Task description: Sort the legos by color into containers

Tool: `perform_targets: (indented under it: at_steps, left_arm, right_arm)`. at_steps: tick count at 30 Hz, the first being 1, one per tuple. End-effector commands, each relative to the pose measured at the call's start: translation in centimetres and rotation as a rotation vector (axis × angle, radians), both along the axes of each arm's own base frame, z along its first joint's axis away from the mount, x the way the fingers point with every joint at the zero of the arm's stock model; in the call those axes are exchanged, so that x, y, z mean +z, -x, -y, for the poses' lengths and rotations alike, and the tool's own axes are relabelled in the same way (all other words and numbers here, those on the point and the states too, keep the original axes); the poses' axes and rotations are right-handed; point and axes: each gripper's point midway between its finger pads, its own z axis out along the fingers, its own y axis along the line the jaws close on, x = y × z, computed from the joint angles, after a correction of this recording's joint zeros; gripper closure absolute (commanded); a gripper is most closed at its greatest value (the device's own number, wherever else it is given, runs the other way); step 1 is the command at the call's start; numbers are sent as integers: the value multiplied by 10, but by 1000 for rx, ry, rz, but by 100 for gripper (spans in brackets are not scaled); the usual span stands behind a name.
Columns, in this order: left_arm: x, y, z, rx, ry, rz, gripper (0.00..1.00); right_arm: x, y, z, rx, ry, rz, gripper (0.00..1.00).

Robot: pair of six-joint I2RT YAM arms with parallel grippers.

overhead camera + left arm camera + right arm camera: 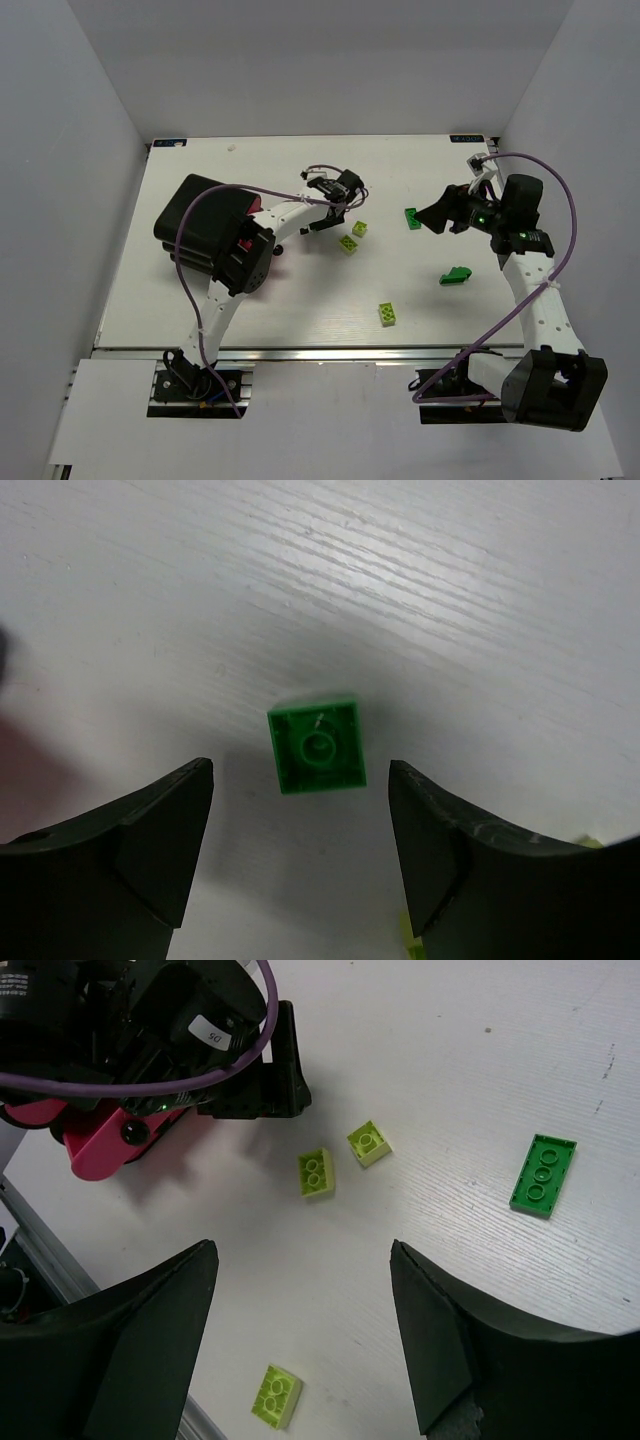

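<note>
A: Largest item: cabinet (200, 225), left of the top view, pink drawer (100, 1145) jutting. Hazard?
B: Your left arm (225, 290) crosses it; a swing could knock it.
A: Next: left gripper (300, 770), jaws spread; right gripper (302, 1248) likewise, facing lime legos (316, 1173).
B: Smallest: green lego (316, 745), mid-frame between the left jaws, skewed; closing may twist it out

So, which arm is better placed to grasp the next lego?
Left. The left gripper, open, hangs right above a green lego that lies between its fingers. The right gripper is open too, but nothing lies between its fingers; two lime legos sit further ahead.
</note>
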Motion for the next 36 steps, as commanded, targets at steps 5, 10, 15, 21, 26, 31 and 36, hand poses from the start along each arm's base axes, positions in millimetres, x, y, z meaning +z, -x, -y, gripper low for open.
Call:
perform_targets:
  at_steps: [5,10,15,21,26,31,36]
  left_arm:
    - [3,-23,-4,33,55,35,23]
    - [0,-25,2,12,76,28,39]
    - [-2,-22,5,-5,91,18,62]
    - [50,-24,21,-117,135,96,89]
    - [110,-5,31,-299,181,177,99]
    - [163,21,4,-384,147,239,99]
    - [164,46,-35,-406,6,177,99]
  right_arm:
    - [4,1,4,18,-12,30,26]
    - [2,0,6,19,-23,21,26]
    - [0,0,9,20,-37,6,27]
    - [-4,1,10,23,-36,3,35]
    - [-5,3,6,53,-26,28,65]
    - [-9,3,5,60,-24,21,79]
    - [-15,2,4,66,-28,4,80]
